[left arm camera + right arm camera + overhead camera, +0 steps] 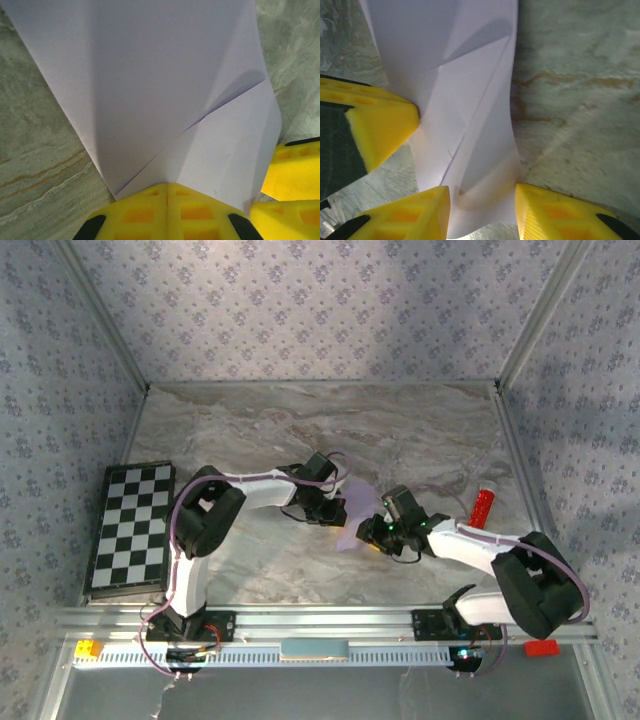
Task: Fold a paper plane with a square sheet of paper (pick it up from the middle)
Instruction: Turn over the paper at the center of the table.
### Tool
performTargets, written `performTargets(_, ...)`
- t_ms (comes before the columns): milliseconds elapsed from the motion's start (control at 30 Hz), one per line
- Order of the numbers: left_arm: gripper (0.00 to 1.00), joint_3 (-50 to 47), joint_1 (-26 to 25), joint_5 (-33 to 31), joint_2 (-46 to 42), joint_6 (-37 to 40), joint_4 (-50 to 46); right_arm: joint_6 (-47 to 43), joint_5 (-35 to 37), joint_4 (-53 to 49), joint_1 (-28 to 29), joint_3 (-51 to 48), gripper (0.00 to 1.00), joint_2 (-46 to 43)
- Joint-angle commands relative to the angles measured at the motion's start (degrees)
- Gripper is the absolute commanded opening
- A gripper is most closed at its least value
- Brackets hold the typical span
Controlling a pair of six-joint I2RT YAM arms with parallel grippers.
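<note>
The pale lilac sheet of paper (354, 510) lies mid-table between both grippers, partly folded, with a diagonal flap and creases (200, 100). My left gripper (326, 508) is shut on the paper's edge; its yellow fingertips (150, 210) press together with the sheet (150, 75) fanning out ahead. My right gripper (385, 530) is open, its fingers (560, 215) straddling the paper's (470, 110) curled near end, gripper centre (482, 212). The left gripper's yellow finger (380, 125) touches the sheet's left side in the right wrist view. A right finger (295, 170) shows beside the paper.
A black-and-white chequered board (130, 530) lies at the table's left edge. A red cylinder (482, 506) lies at the right. Small yellow (88, 648) and red (541, 646) blocks sit on the front rail. Patterned walls enclose the marbled table (300, 420).
</note>
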Motion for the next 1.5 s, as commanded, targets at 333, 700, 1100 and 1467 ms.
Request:
performTargets(333,0.0,-2.1,0.0,-1.4,0.6,0.0,-2.0,-3.3,-5.9,7.6,-5.1,3.6,0.46,5.1)
performTargets(700,0.0,-2.2,0.0,-1.3,0.3,-0.3,-1.9,-3.9,-8.5,12.4,-9.0,2.8,0.45,8.0)
performTargets(1100,0.0,-2.4,0.0,-0.4,0.2,-2.1,0.2,-1.8,-8.5,17.7,-10.5,0.2,0.36,11.0)
performTargets(1467,0.0,-2.5,0.0,0.3,-0.7,-3.3,1.2,-1.7,-10.3,23.4,-12.1,-1.4,0.16,13.3)
